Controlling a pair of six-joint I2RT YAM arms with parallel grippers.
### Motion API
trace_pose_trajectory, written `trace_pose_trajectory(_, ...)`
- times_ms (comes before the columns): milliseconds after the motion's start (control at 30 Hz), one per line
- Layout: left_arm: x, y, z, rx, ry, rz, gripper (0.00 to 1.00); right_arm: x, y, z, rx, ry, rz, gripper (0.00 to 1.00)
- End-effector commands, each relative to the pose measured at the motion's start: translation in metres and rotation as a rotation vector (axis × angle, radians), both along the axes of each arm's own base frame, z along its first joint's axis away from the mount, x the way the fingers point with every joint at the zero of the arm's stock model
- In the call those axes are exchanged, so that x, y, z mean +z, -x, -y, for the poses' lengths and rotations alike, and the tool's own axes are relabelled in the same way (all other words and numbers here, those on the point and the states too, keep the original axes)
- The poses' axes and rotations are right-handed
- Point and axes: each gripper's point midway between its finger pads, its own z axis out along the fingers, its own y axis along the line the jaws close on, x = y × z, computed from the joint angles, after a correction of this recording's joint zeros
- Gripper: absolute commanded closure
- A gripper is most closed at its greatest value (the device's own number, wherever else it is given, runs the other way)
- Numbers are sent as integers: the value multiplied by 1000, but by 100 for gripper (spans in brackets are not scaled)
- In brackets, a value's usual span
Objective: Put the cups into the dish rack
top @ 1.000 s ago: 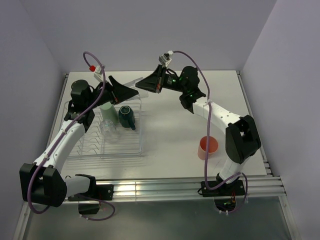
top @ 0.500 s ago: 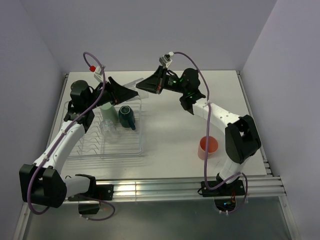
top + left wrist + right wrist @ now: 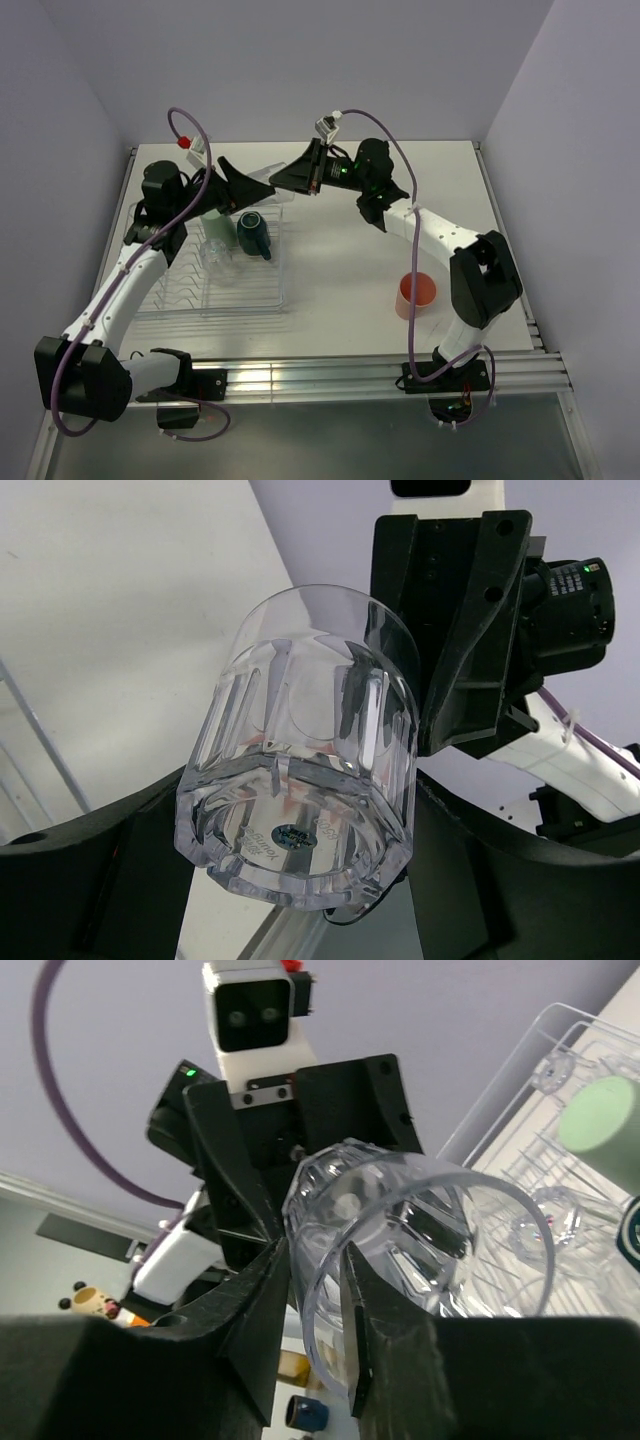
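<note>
Up in the air over the far end of the dish rack (image 3: 170, 290), the two arms meet around one clear glass (image 3: 290, 710), and it looks like a handover caught midway. The right hand (image 3: 312, 1280) has opened and let go of the glass's rim, one finger still inside the mouth and one outside the wall. The left hand (image 3: 300, 810) has its fingers closed in on either side of the thick base, and from where I stand they seem to be gripping it. So the glass lies on its side between them, mouth towards the right arm and base towards the left.

My guess at the reason: the rack sits on the left arm's side of the counter (image 3: 340, 270), so the glass is being passed across to the arm that can reach the prongs. A grip on the base would also let that arm tip the mouth downward.

Already in the rack are a pale green tumbler (image 3: 212, 222), a teal mug (image 3: 254, 235) and a second glass (image 3: 215, 255). The salmon-pink tumbler (image 3: 417, 293) stands on the counter near the right arm, well apart from the rack, not yet loaded
</note>
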Motion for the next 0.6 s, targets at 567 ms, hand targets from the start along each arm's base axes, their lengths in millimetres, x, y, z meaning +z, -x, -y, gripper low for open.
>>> trace_pose_trajectory(567,34,-10,-35,177,-172,97,100,-10,-22,48,-134,49,58,58)
